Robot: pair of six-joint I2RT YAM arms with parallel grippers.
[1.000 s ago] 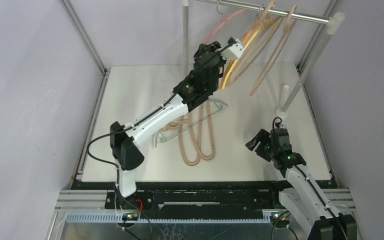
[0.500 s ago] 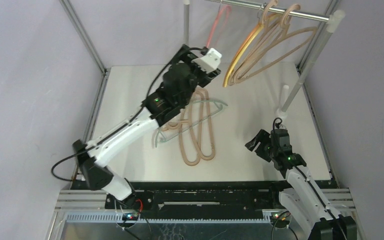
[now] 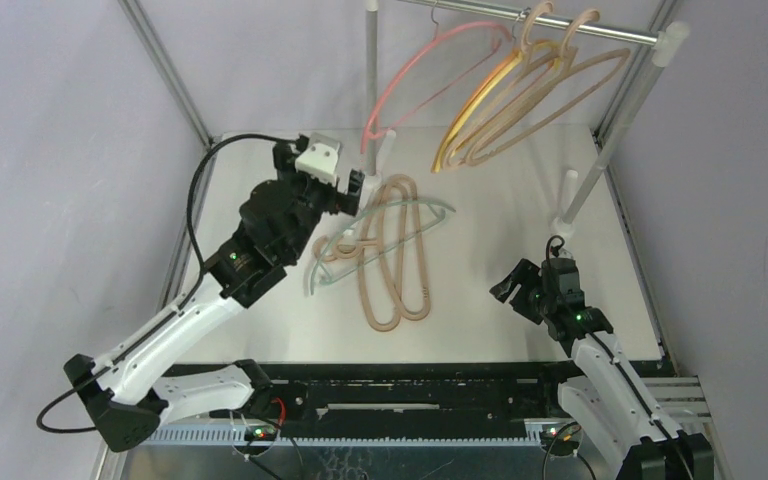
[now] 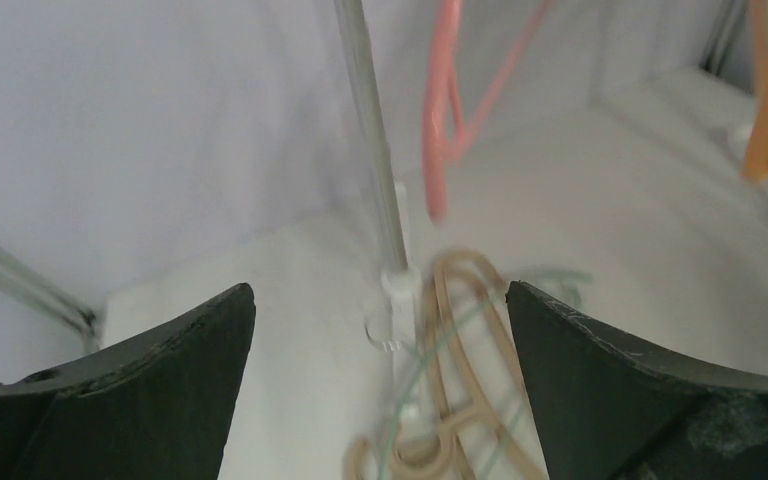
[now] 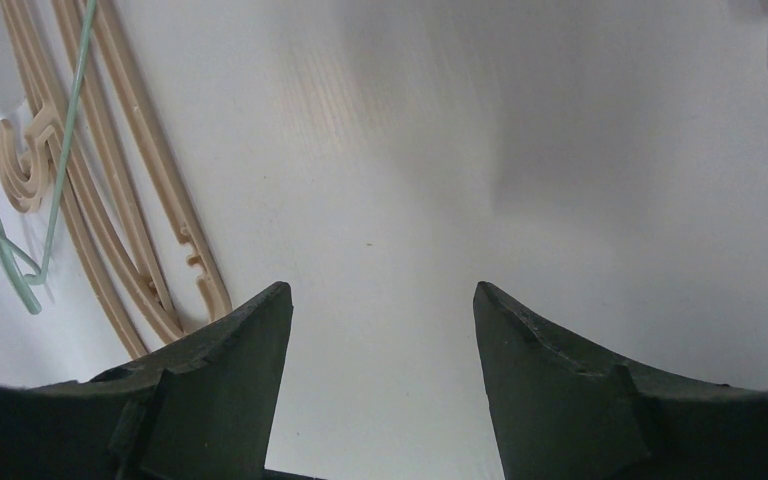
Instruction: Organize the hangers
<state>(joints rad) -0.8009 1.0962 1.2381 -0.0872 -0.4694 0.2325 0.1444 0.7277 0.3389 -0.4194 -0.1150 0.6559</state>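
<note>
Left jaws hang wide open beside the table's beige hangers [image 3: 397, 250], which lie far-to-near; right jaws, open too, sit farther off.

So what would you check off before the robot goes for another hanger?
1. Left gripper open, empty: ok.
2. Right gripper open, empty, off to the side of the pile: ok.
3. Pink hanger hooked on the rail: ok.
4. Every hanger hung: not ok; beige hangers and a pale-green hanger lie on the table.
5. Table hangers easy to separate: cannot tell; the green one overlaps the beige ones.
</note>
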